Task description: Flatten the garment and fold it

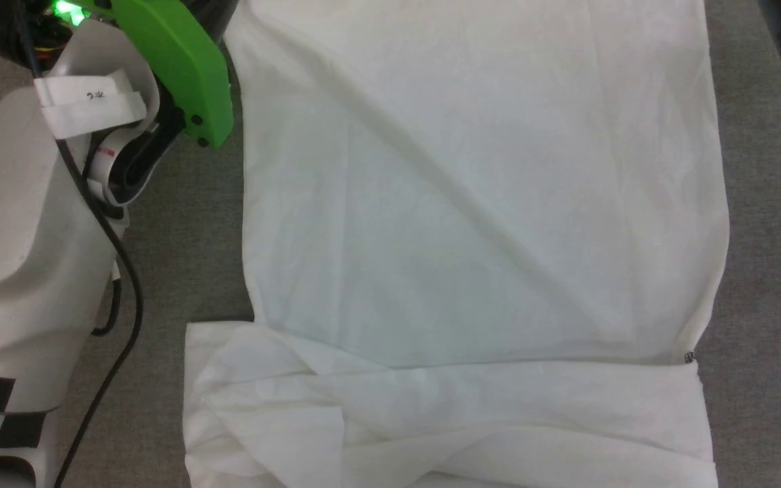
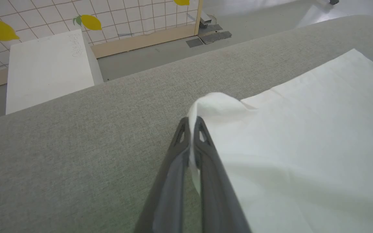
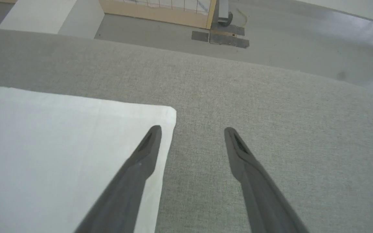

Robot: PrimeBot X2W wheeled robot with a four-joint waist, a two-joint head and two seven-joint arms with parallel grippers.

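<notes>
One garment (image 1: 472, 224), long axis near-to-far; left hand (image 2: 191, 120) pinches far corner; right hand (image 3: 192, 129) wide at other corner.

support: grey fabric tabletop (image 1: 180, 271) | on it: white garment (image 1: 472, 203), spread

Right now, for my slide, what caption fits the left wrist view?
Left gripper shut on a bunched corner of the white garment, spread over the grey fabric surface.
</notes>
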